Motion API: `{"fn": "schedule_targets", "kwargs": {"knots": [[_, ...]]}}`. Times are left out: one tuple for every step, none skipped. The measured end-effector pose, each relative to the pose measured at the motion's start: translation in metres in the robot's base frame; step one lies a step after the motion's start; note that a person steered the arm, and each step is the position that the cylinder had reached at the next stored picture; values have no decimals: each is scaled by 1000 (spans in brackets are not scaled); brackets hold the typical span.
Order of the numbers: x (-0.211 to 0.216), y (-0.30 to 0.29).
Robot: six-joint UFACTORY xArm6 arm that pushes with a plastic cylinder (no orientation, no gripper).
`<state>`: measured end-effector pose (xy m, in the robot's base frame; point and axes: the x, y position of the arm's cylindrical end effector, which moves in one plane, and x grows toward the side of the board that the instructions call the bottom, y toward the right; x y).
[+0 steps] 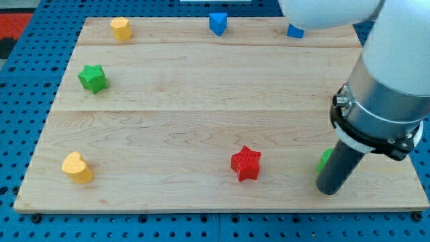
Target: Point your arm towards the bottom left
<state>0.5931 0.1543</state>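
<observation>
Near the surface's point(201, 121) bottom right, my tip point(328, 190) moves beside a mostly hidden green block point(324, 158); no gripper exists, so nothing is held. Toward bottom left, the red star point(246, 163) and yellow heart point(77, 167), probably light, rigid sliders, lie en route.

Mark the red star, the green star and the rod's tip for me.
red star point(246, 163), camera view, centre of its top face.
green star point(93, 78), camera view, middle of its top.
my tip point(328, 189), camera view, very end of the rod.
</observation>
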Motion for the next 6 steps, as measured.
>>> {"fn": "schedule_targets", "kwargs": {"knots": [[18, -90], [24, -186], [24, -351], [9, -455], [-20, -422], [-26, -354]]}}
